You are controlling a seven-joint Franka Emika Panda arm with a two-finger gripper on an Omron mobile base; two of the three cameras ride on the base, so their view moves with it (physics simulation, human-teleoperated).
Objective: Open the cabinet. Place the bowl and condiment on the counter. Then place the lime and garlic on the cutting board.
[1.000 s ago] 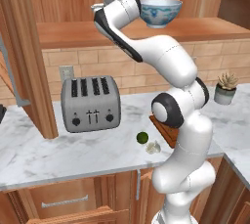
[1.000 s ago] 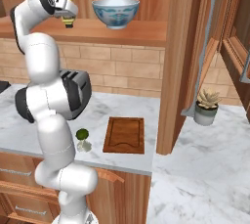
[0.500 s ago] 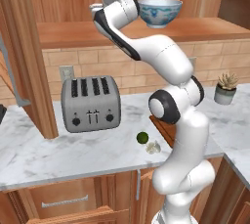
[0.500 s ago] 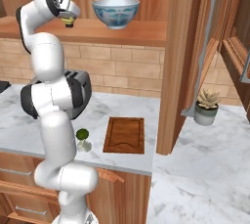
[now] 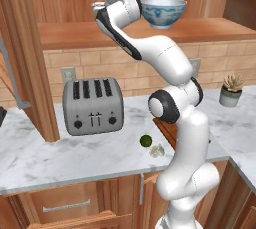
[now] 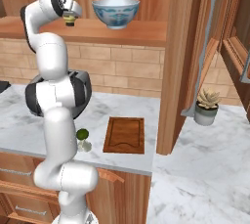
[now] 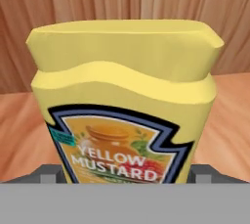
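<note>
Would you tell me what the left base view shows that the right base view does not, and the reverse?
Left base view: the toaster, front-on, and a wall outlet above it. Right base view: the cutting board in full, and the yellow condiment at the gripper. Both: the bowl on the cabinet shelf, the lime and garlic on the counter, a potted plant.

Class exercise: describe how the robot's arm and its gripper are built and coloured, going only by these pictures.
The arm is a chain of smooth, rounded glossy white segments with dark grey to black joint rings and round end caps. No cables are visible. The gripper is small, its body white and dark. In the hand view its fingertips are grey and blocky.
</note>
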